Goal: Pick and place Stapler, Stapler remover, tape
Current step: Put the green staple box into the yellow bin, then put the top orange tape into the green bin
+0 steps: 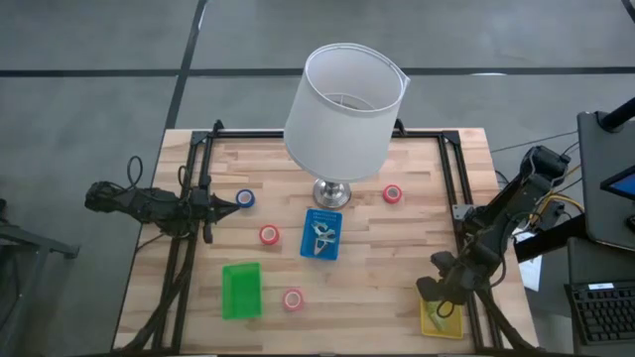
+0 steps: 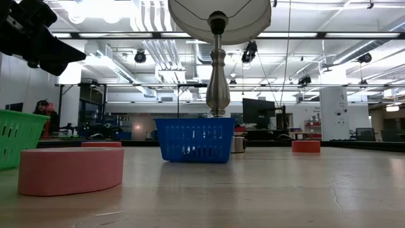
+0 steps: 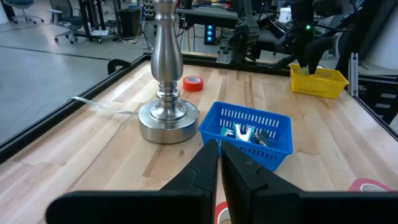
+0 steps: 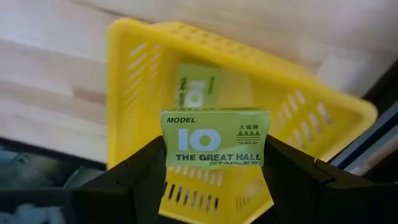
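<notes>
Your right gripper (image 4: 214, 163) hangs over the small yellow plastic basket (image 1: 441, 319) at the desk's front right corner, jaws spread wide and closed on a green cardboard staple box (image 4: 215, 138) printed "MODEL 10"; a second box of the same green lies inside the basket already. You hold it square above the opening so that, as I judge it, a simple release drops it in without catching the rim. Your left gripper (image 3: 220, 163) waits near the desk's left edge, fingers pressed together with nothing between them, pointed across toward the silver lamp base (image 3: 166, 118).

The tape is still loose on the wood: a blue roll (image 1: 245, 199) just ahead of the left gripper, one red roll (image 1: 269, 235) beside the blue mesh basket (image 1: 321, 236) at the desk's middle, one red roll (image 1: 293, 299) near the front edge by the green basket (image 1: 241, 291), one red roll (image 1: 393, 194) right of the lamp. The blue basket holds small metal pieces, likely staple removers
</notes>
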Controlling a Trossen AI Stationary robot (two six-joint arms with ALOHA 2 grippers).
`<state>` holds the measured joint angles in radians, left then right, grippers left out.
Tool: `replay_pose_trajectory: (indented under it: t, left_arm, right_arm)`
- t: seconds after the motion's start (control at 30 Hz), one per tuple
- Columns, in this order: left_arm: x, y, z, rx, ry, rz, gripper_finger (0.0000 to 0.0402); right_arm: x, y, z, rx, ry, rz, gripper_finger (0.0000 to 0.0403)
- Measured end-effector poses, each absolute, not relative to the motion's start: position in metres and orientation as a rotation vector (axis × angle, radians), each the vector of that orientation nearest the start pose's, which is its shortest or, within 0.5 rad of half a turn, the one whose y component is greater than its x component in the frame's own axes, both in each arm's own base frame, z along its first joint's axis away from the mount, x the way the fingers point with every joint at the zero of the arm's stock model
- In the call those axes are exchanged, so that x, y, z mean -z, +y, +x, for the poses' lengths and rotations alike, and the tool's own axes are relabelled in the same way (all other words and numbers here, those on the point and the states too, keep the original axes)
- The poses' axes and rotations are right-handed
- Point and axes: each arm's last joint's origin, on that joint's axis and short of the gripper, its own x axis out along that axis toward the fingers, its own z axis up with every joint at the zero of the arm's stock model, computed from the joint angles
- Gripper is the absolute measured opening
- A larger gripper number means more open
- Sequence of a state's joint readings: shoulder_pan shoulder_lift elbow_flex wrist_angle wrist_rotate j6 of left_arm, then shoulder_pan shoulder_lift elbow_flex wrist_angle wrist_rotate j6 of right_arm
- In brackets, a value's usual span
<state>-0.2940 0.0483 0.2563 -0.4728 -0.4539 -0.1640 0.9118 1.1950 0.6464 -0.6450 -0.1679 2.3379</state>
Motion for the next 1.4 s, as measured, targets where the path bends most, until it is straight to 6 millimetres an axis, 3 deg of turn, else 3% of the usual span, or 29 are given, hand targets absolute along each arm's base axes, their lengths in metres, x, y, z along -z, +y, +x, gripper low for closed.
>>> replay_pose_trajectory:
  t: [0.3, 0.73, 1.0, 1.13, 1.3, 1.4]
  left_arm:
    - [-0.201, -0.009, 0.075, -0.179, 0.233, -0.066, 0.0023]
    - [-0.201, -0.009, 0.075, -0.178, 0.233, -0.066, 0.0023]
    - [-0.201, -0.009, 0.075, -0.179, 0.233, -0.066, 0.0023]
    - [-0.201, -0.009, 0.075, -0.179, 0.232, -0.066, 0.0023]
    - [-0.201, -0.009, 0.075, -0.179, 0.233, -0.066, 0.0023]
    - [-0.201, -0.009, 0.075, -0.178, 0.233, -0.066, 0.0023]
  right_arm:
    - [-0.167, 0.155, 0.113, 0.801, 1.511, 1.392, 0.0232]
    - [-0.162, 0.156, 0.112, 0.767, 1.538, 1.423, 0.0308]
    - [-0.193, 0.17, 0.124, 0.597, 1.523, 1.448, 0.0318]
    - [-0.218, 0.172, 0.139, 0.496, 1.355, 1.483, 0.0305]
    - [-0.237, 0.154, 0.161, 0.556, 1.097, 1.487, 0.0289]
    - [-0.238, 0.136, 0.172, 0.659, 0.986, 1.488, 0.0286]
